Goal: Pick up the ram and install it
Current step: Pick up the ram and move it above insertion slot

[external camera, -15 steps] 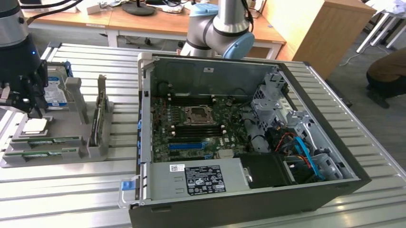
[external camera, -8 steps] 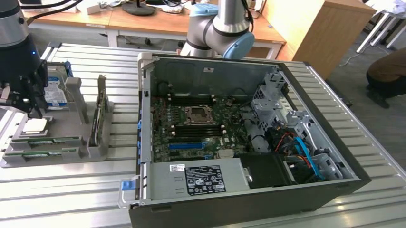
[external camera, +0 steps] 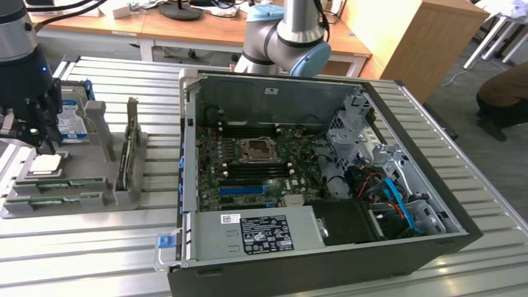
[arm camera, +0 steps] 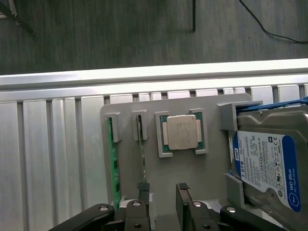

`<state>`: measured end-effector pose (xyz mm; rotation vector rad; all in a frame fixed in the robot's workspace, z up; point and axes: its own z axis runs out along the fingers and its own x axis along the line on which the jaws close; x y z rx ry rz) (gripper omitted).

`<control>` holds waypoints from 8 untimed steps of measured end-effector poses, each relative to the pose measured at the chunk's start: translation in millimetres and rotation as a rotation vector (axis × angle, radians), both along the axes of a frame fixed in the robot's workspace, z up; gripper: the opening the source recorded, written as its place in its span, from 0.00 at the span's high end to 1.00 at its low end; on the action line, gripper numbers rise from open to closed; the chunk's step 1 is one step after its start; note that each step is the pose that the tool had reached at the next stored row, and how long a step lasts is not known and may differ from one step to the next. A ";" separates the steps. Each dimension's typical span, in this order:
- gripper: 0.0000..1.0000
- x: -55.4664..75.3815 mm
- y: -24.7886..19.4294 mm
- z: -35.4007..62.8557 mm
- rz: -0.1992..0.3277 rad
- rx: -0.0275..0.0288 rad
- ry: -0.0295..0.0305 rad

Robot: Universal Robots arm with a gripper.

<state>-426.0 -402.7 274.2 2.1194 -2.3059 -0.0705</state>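
A silver table [external camera: 83, 247] made of long metal strips stands in a room with wooden desks behind it. In the exterior view a big open computer box [external camera: 272, 93] sits in the middle, with a green board [external camera: 256, 167] and a grey power box [external camera: 256, 232] inside it. At nine o'clock from the box lies a grey holder [external camera: 78, 158]. Its two thin slots hold the ram [external camera: 62, 184] and a second green stick [external camera: 54, 200], both on edge. Its square pocket, at twelve o'clock from the ram, holds a silver chip [external camera: 46, 164]. Its big bay holds a hard drive [external camera: 73, 120] with a blue and white label. The gripper [external camera: 31, 143] hangs just over the holder, spread wide with nothing in it. One finger [arm camera: 142, 188] is right above the ram [arm camera: 143, 154].
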 end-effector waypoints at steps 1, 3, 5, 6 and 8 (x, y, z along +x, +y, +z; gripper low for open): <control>0.64 0.0 0.0 -0.1 0.003 0.0000 0.0000; 0.64 0.0 0.0 -0.2 0.011 -0.0001 0.0001; 0.64 0.0 0.0 -0.3 0.016 0.0000 0.0001; 0.64 0.0 -0.1 -0.3 0.018 0.0001 -0.0001; 0.64 0.0 -1.9 -0.4 0.020 0.0001 -0.0002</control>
